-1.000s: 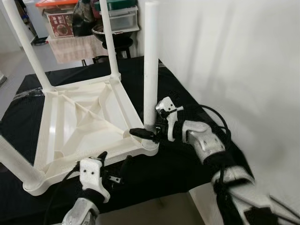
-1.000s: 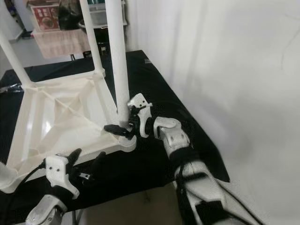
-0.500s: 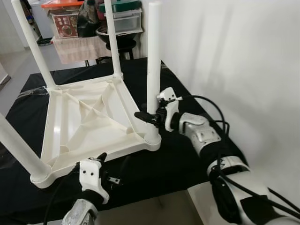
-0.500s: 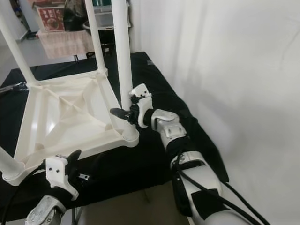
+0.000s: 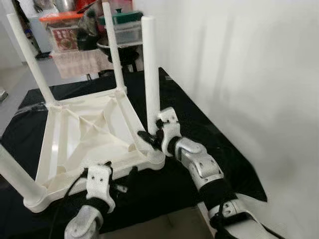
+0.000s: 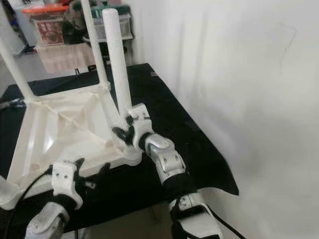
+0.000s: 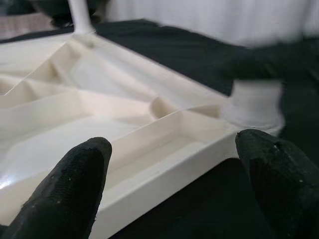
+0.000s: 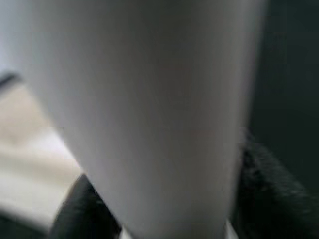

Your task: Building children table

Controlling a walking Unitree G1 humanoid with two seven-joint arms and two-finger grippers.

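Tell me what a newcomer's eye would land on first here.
The upside-down white table on the black cloth, its legs pointing up. Next, the right gripper closed around the near-right leg just above its corner socket. The left gripper hovers open at the table's near edge.

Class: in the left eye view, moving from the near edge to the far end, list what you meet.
Left end effector → upturned tabletop on black cloth → far legs → red-lidded box
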